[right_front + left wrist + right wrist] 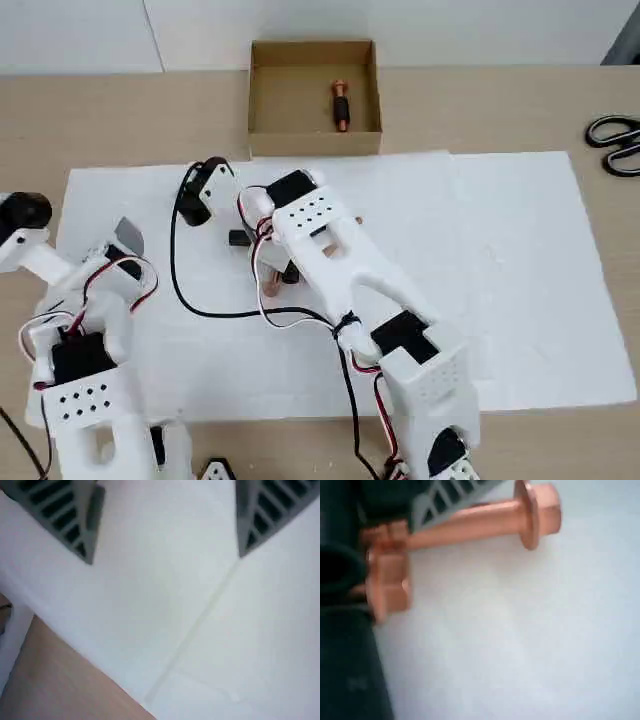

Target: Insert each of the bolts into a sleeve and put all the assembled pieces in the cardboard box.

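One long copper flanged bolt lies on the white foam sheet just beside the right claw, whose spread I cannot tell. The left claw gapes wide above that sheet, gripping nothing.

The white right arm hid most of a copper-coloured metal bolt; black-handled scissors were cut off at the edge.
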`<state>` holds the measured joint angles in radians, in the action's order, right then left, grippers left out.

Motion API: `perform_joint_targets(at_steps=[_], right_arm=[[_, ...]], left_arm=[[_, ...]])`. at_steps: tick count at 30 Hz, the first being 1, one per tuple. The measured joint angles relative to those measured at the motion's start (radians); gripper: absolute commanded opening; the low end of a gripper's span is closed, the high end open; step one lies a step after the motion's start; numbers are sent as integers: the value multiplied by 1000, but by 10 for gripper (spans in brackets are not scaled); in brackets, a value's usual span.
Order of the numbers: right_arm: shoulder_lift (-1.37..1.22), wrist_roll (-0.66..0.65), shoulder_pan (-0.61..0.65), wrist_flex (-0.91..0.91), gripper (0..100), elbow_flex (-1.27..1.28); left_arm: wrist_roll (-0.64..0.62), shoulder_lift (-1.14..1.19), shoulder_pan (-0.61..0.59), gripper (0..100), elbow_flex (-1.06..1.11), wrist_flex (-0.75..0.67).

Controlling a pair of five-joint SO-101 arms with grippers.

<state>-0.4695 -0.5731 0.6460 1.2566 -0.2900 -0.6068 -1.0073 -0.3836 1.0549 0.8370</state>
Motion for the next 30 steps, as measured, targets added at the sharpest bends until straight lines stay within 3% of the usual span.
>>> perform_joint_targets(at_steps=[21, 30], right_arm=[[-51, -8, -5, -28, 164, 0], [-57, -8, -32, -38, 6, -2]], left_arm=[[0, 0, 0, 178, 0, 0], [0, 0, 0, 178, 0, 0]])
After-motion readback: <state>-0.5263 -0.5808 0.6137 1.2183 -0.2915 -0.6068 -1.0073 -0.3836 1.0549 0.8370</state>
